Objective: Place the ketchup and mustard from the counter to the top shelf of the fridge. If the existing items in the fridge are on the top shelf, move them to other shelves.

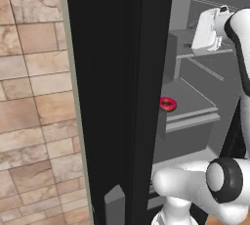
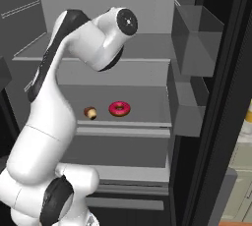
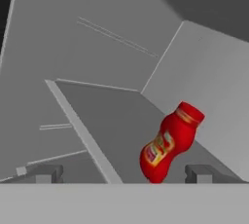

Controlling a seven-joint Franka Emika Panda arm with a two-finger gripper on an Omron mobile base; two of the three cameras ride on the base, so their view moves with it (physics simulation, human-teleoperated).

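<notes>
Inside the black fridge (image 2: 216,122), door swung open; white arm (image 2: 44,122) reaching up into the grey interior. Hand (image 3: 124,173) open, jaws spread wide with nothing between them, finger tips (image 3: 198,173) low in the hand view. Ketchup (image 3: 170,142) on a grey shelf (image 3: 112,116) near the back wall, red bottle with red cap and label toward the camera, appearing tilted in the rolled hand view, just beyond the right finger tip; contact not possible to tell. Lower shelf (image 2: 147,107) carrying the pink donut (image 2: 119,108) and, just beside it, the small brown cupcake (image 2: 90,113), the two apart; donut (image 1: 168,103) also at the shelf's front edge in the left base view. Top shelf (image 2: 147,59) above them, partly hidden by the arm's elbow. Grey door bins (image 2: 197,38) on the right. Tan stone wall (image 1: 34,97) left of the fridge.
</notes>
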